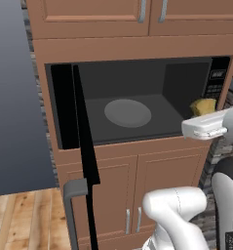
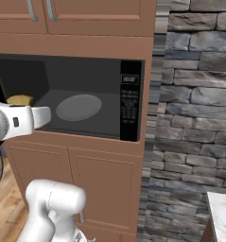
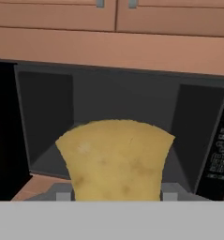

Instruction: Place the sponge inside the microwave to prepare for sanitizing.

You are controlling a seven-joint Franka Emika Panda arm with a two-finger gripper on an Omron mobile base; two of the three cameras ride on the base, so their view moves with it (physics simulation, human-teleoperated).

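the sponge [image 3: 115, 159] sits in my grip, a yellow-tan block rising between my two fingers, whose grey tips show at its lower corners in the hand view. my jaws are pinching it across its width, part way apart with the sponge between them. from the left base view the sponge [image 1: 203, 106] pokes up just above my white gripper [image 1: 205, 125], in front of the right end of the microwave's mouth; from the right base view it [image 2: 20, 99] shows above my gripper [image 2: 36, 116] at the left edge of the opening. it is held in the air at the front of the cavity, not resting on anything, and i cannot tell whether it has crossed the front edge.

the microwave [image 1: 137, 100] stands open in front of me. its cavity is dark grey, and the round grey plate [image 1: 127, 113] lies flat on the floor, well apart from the sponge. the black door [image 1: 84, 141] is swung out on the left, edge-on to the left base camera, with its grey handle [image 1: 74, 195] low on the outer edge. the button panel [image 2: 130, 101] runs down the right side of the microwave.

brown cabinets [image 1: 132, 190] frame it above and below. to the right is a stone wall [image 2: 195, 108].
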